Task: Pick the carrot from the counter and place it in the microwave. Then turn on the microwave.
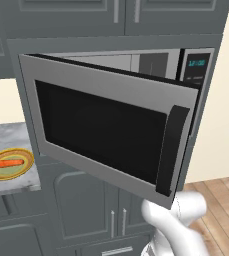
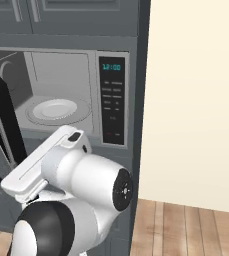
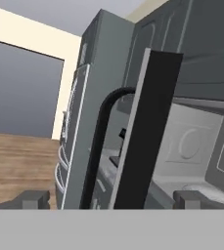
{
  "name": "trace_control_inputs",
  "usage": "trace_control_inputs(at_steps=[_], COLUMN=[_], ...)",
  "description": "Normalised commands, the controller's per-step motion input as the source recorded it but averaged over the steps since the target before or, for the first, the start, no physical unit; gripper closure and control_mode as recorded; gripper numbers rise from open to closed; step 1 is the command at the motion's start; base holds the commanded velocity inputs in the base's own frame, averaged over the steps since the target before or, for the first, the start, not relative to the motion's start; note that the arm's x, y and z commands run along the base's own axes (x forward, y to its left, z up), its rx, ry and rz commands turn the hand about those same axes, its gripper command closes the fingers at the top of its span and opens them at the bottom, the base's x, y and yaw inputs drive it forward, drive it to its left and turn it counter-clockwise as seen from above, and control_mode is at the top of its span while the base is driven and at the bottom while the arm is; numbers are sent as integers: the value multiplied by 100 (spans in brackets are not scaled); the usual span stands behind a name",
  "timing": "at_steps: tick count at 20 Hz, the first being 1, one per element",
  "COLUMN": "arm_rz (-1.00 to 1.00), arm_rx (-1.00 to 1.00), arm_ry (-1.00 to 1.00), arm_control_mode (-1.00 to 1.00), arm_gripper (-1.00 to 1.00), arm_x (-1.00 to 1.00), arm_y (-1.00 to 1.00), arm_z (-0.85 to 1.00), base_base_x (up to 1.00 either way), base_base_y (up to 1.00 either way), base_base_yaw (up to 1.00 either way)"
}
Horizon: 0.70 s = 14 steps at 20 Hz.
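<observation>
My gripper hangs wide open and empty at the microwave door's edge; the carrot lies on the plate on the counter; I'd swing clear of the door, descending above the carrot.

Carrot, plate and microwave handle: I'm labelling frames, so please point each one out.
carrot [image 1: 9, 163], left base view, middle of the orange stick.
plate [image 1: 26, 153], left base view, its yellow rim.
microwave handle [image 1: 172, 150], left base view, midway along the dark bar.
</observation>
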Motion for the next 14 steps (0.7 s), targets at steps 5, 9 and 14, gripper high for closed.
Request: trace_control_inputs(at_steps=[5,9,14], arm_rz=[5,7,6], arm_rx=[-1,0,0], arm_ry=[-8,-8,-7], arm_control_mode=[-100,-100,-100], arm_gripper=[-100,-100,-100], arm_x=[20,24,20], arm_y=[12,11,14], arm_z=[-16,-18,-16], base_base_x=[0,0,0], base_base_y=[0,0,0], base_base_yaw=[0,0,0])
